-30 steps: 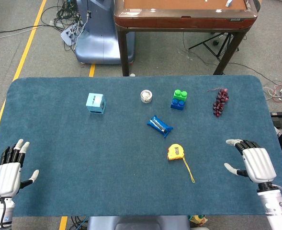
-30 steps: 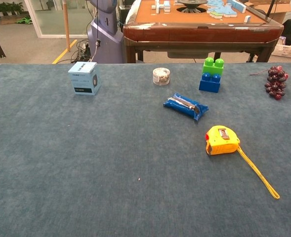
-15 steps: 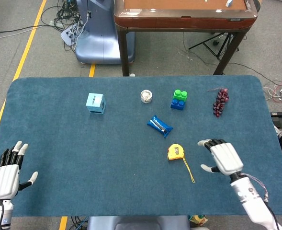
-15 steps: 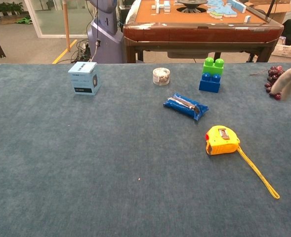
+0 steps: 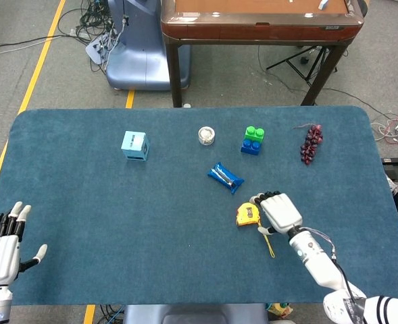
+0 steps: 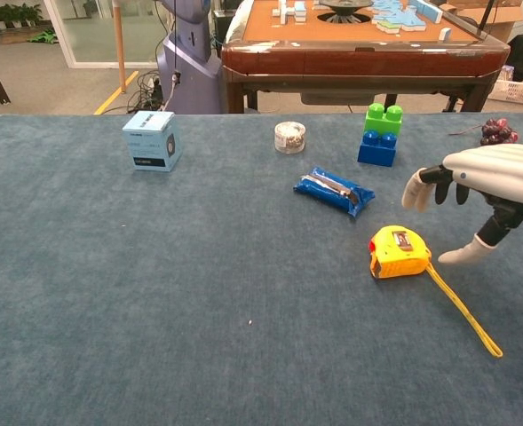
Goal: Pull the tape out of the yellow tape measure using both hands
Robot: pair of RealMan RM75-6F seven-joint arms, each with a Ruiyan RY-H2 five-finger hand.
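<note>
Right now the right robot hand (image 6: 492, 182) is hovering just to the right of the yellow tape measure (image 6: 398, 252), fingers apart and holding nothing, thumb hanging low near the case. The tape measure is lying flat on the blue worktop (image 5: 117, 216), right of centre and toward the near side, just near of the blue foil packet (image 6: 334, 191). A thin yellow strap or tape end (image 6: 463, 311) is trailing from the case toward the near right; whether it is the wrist loop or the blade itself is hard to tell at this size.

The step in hand looks like the first grasp of the case. To do it well, the right robot hand should be coming down over the body, thumb on the near side and fingers on the far side, leaving the mouth where the blade exits uncovered. The left robot hand (image 5: 1, 253) is waiting with fingers spread at the near left corner, well apart from everything; it will probably need to be travelling across to take the free end. A firm hold on the case matters, since a loose grip would likely let it slide when the pull begins.
</note>
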